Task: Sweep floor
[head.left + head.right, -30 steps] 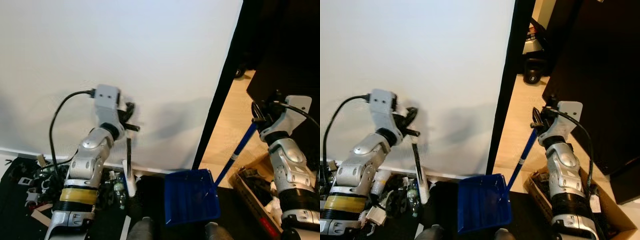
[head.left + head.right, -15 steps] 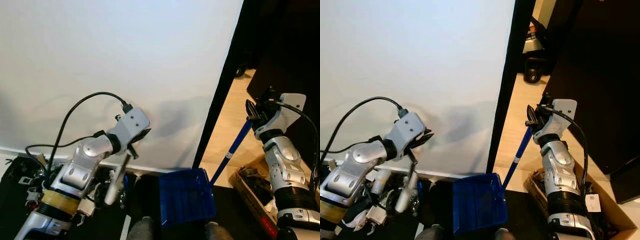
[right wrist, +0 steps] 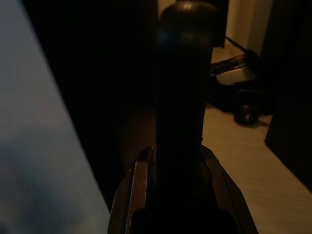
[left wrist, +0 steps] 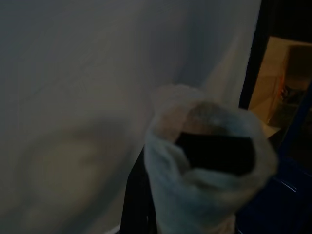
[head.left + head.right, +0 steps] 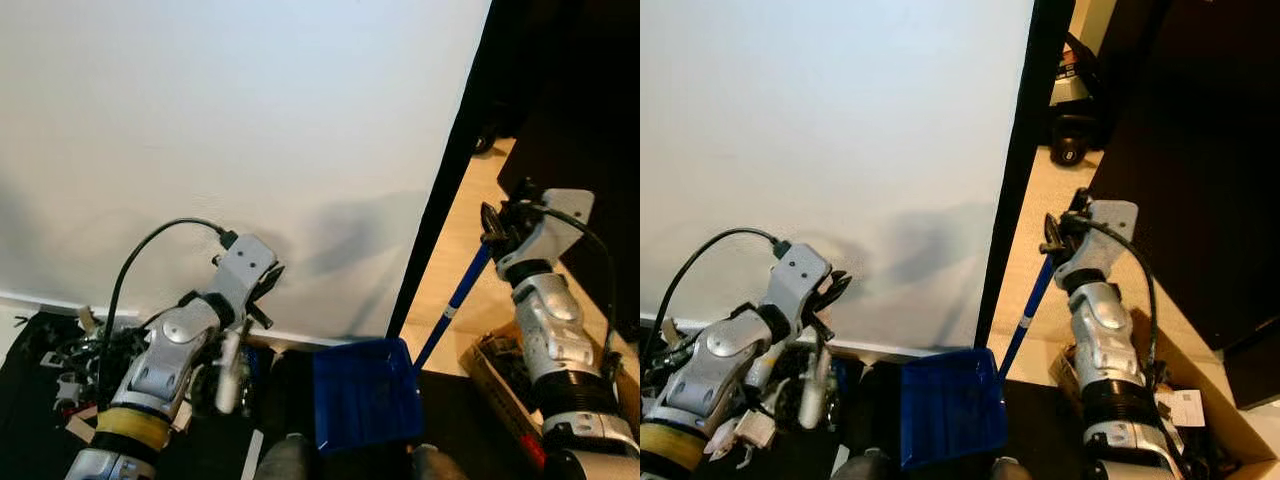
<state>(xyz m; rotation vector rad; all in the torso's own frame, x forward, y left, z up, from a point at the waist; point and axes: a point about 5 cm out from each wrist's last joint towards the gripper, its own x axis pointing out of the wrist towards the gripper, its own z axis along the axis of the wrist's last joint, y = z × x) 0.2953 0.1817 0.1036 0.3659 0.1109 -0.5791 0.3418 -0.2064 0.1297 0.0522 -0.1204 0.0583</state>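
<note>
Robot's right gripper (image 5: 497,222) clamps the dustpan (image 5: 364,394) handle, left gripper (image 5: 262,297) grasps the brush (image 5: 228,365), ready to catch debris

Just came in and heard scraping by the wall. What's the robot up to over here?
It is sweeping up beside the white wall. The left gripper holds a small brush pointing down at a pile of litter on the floor by the baseboard. The right gripper holds the top of the blue handle of a blue dustpan, whose pan sits on the floor in front of the robot, next to the litter. A cardboard box stands by the right arm.
</note>
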